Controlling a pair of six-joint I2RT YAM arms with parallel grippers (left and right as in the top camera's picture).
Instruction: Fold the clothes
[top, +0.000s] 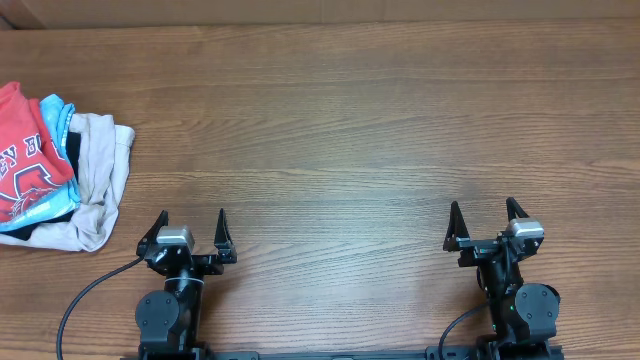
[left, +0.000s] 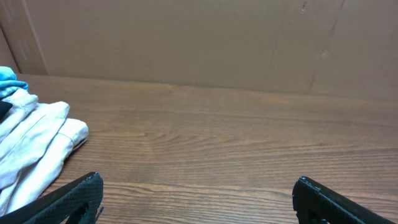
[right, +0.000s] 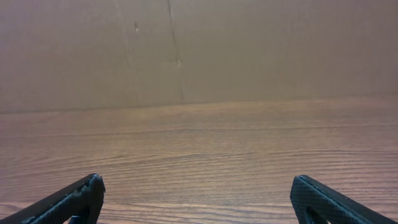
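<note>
The clothes lie in a heap at the table's left edge. A coral-red T-shirt (top: 25, 150) with white lettering is on top, a light blue tee (top: 55, 115) peeks out beside it, and a beige garment (top: 100, 185) spreads to the right. The beige garment (left: 31, 146) and a bit of the blue tee (left: 7, 78) show at the left of the left wrist view. My left gripper (top: 191, 222) (left: 198, 186) is open and empty, right of the heap near the front edge. My right gripper (top: 485, 215) (right: 198, 186) is open and empty at the front right.
The wooden table (top: 350, 120) stretches across the view. A brown cardboard wall (left: 205, 43) (right: 199, 50) stands along the table's far edge. Black cables run from both arm bases at the front edge.
</note>
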